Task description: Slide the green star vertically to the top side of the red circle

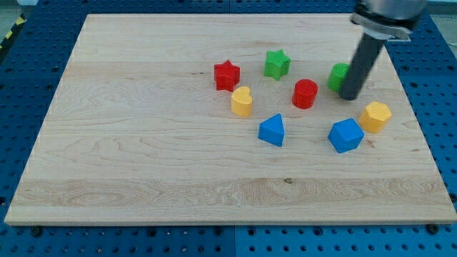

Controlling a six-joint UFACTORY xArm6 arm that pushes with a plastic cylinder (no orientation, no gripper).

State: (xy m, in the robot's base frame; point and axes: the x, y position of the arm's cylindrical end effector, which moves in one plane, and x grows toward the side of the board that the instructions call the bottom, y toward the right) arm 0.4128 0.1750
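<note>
The green star [276, 63] lies on the wooden board, up and to the left of the red circle [305, 93]. My tip [350, 97] rests on the board to the right of the red circle, well right of the green star. The rod partly hides a second green block [338, 76] just to its left; its shape cannot be made out.
A red star [227, 75] and a yellow heart [242, 101] lie left of the red circle. A blue triangular block [272, 130] sits below it. A blue block [345, 135] and a yellow hexagon [375, 116] lie at lower right. The board's right edge [421, 121] is near.
</note>
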